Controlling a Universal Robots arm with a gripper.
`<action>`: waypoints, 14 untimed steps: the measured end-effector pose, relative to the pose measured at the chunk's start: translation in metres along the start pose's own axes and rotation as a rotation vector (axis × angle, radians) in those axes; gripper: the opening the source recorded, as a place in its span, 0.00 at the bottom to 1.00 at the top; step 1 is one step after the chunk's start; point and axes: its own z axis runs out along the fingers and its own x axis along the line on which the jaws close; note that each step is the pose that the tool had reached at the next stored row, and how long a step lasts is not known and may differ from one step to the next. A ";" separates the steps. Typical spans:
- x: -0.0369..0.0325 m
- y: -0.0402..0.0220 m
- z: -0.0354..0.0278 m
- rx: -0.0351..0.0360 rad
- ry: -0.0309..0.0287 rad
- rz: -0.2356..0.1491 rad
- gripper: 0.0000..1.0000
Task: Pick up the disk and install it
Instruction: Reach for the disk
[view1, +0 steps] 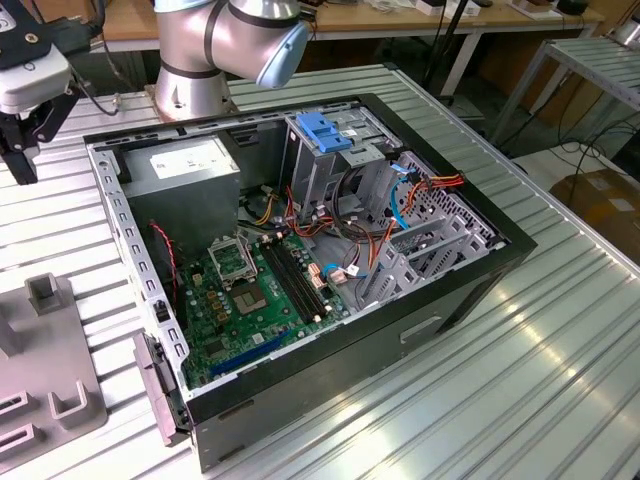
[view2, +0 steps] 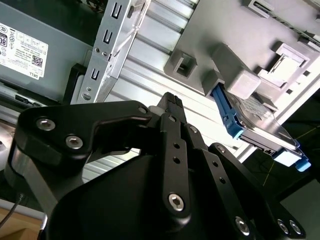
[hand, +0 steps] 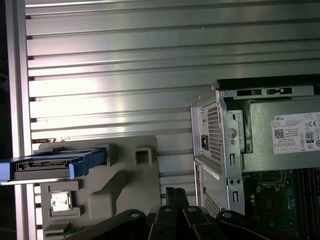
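The claw (view2: 171, 100) is matte black with silver screw heads (view2: 176, 201). Just beyond it the disk (view2: 265, 127) shows silver-grey in a light-blue bracket (view2: 225, 112), on a plain pale-grey fixture (view2: 235, 82) over the table (hand: 125, 75) with its bright silver ribbed stripes. To the claw's other side, a grey power supply (hand: 280, 162) bears a white label (hand: 297, 132).

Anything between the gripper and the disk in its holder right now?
Nothing visible. In both wrist views the black gripper hangs near the grey plastic holder; the silver-grey hard drive in its light-blue bracket sits slotted in it, with only bare holder and ribbed metal table between them.
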 end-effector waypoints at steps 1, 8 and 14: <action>0.0017 -0.0001 0.0000 0.0000 0.0001 0.000 0.10; 0.0097 -0.0008 -0.0001 0.0001 0.0002 0.000 0.10; 0.0165 -0.0013 -0.0001 0.0000 0.0004 0.000 0.10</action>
